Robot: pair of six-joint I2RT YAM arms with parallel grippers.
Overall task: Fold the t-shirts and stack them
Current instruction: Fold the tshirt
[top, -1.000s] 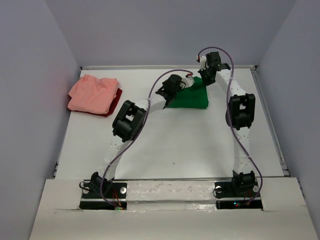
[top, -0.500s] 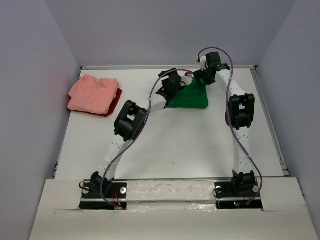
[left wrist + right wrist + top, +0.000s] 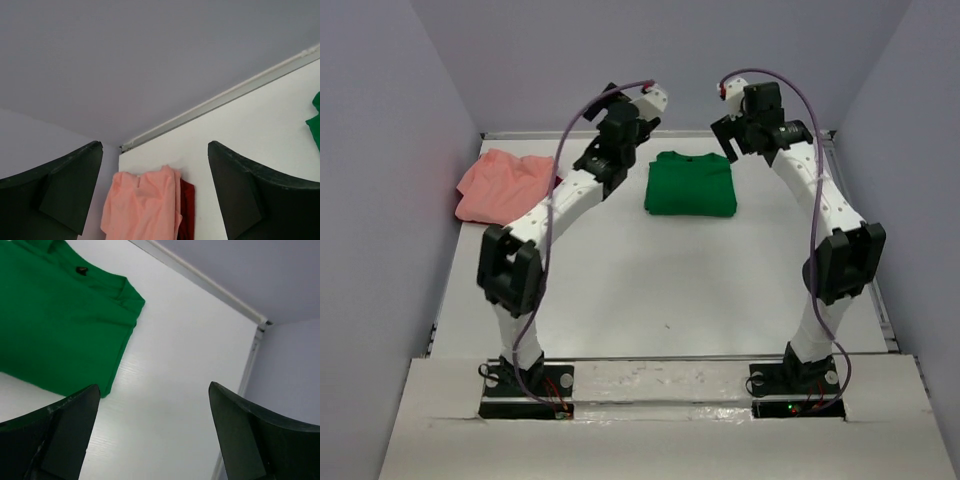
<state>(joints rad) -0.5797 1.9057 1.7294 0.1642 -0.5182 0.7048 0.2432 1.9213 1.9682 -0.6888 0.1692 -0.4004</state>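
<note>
Both claws gape wide, holding nothing; the left claw [image 3: 155,146] hangs above the far left of the tabletop [image 3: 660,280], the right claw [image 3: 154,386] above its far right; the green t-shirt [image 3: 690,184] lies folded flat near the far edge, between them; the salmon-pink t-shirt [image 3: 500,185] sits rumpled in the far left corner, dark red cloth [image 3: 186,210] showing at its edge, well apart from the green one.

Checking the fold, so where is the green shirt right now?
In the top view, the green shirt lies folded on the table, slightly right of centre near the far edge; the pink shirt sits far to its left.
</note>
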